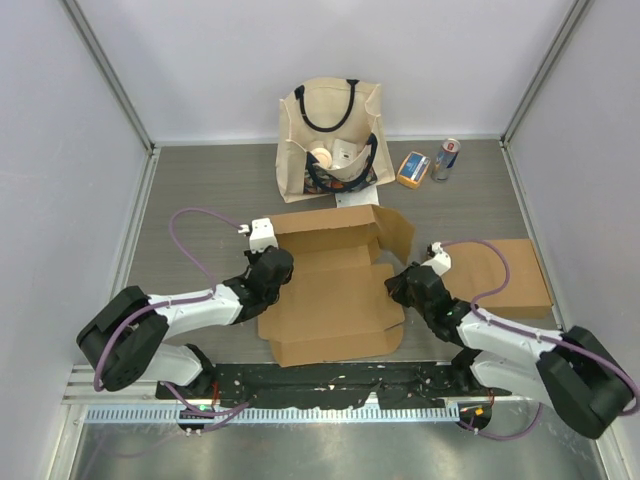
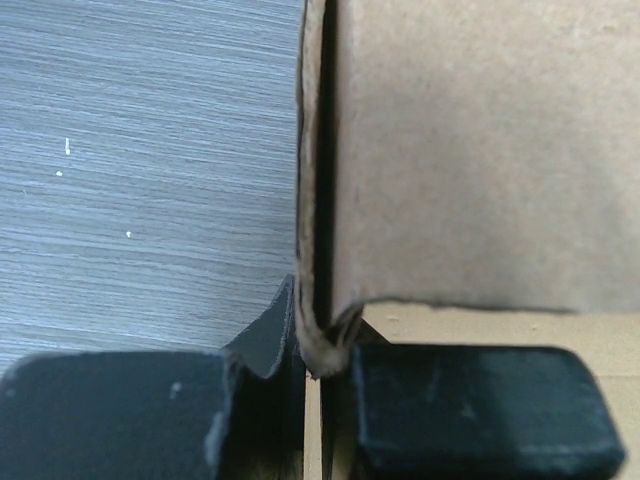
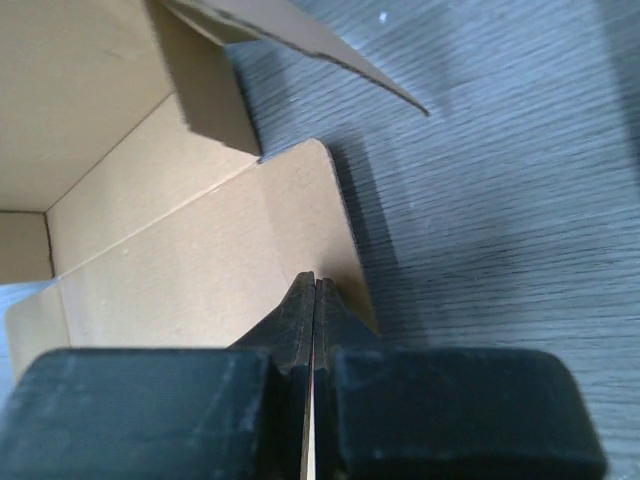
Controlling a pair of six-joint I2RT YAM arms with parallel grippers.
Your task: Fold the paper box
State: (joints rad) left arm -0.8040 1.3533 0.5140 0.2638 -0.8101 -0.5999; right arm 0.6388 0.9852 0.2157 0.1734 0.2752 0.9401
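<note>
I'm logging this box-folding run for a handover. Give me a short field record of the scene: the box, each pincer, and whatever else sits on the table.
Box: paper box, partly folded, back wall raised, front panel flat
Left pincer: left pincer shut on the doubled left edge of the box
Right pincer: right pincer shut on nothing, at the rounded right flap of the box
Behind box: tote bag, small carton, can
Right of box: closed cardboard box
</note>
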